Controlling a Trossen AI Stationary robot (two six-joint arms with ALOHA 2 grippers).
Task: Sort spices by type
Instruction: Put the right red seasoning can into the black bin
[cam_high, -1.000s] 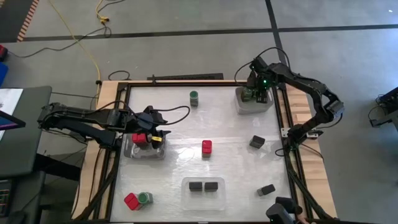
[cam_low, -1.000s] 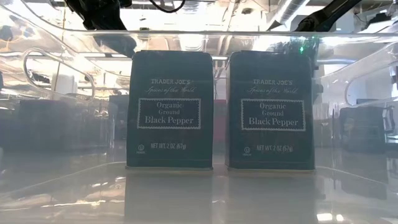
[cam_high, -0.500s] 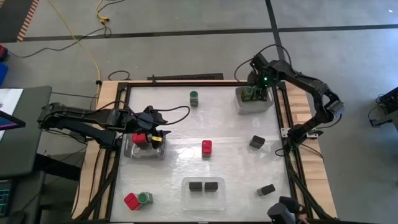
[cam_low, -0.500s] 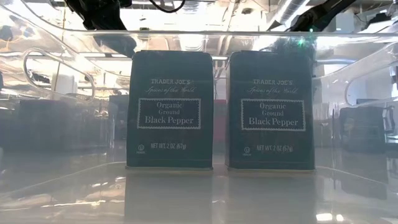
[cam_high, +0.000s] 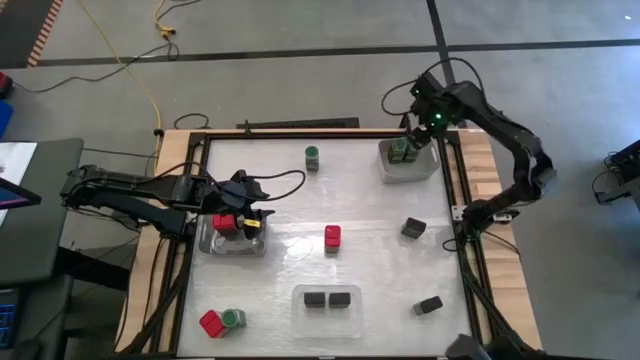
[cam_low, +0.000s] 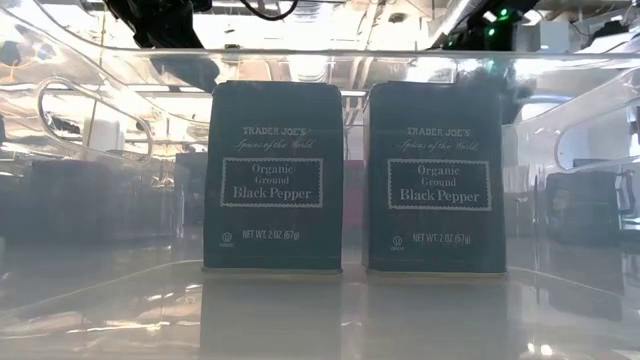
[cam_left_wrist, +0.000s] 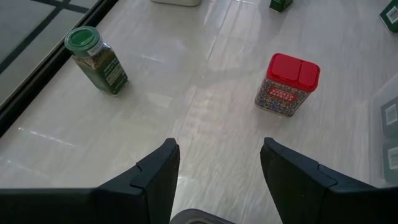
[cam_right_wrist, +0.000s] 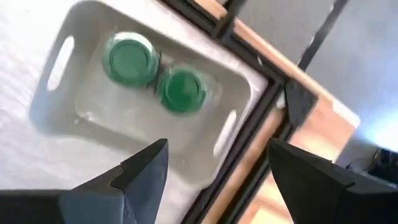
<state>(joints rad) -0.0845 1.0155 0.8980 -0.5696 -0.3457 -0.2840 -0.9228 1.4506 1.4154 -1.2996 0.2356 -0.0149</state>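
My right gripper (cam_right_wrist: 217, 152) hangs open above the white tray (cam_right_wrist: 81, 118) at the table's far right, which holds two green-lidded jars (cam_right_wrist: 130, 57) (cam_right_wrist: 182, 90). My left gripper (cam_left_wrist: 217, 149) stands open and empty over the left tray (cam_high: 215, 246), where red spices (cam_high: 224, 222) stand. Loose on the table are a green jar (cam_left_wrist: 96, 53), a red spice (cam_left_wrist: 287, 84), two black boxes (cam_high: 413, 228) (cam_high: 428, 305), and a red and green pair (cam_high: 222, 321). Two black pepper boxes (cam_low: 272, 175) (cam_low: 435, 175) stand upright in the clear tray (cam_high: 300, 308) at the near edge.
A dark frame with wooden side boards (cam_high: 490, 180) runs round the table. The widest free room lies in the middle of the table, around the lone red spice (cam_high: 332, 236). Cables (cam_high: 285, 180) trail from the left arm.
My right gripper has risen from the far-right tray toward the far edge, and its wrist has rolled. The green jars stay in that tray. My left arm has kept still.
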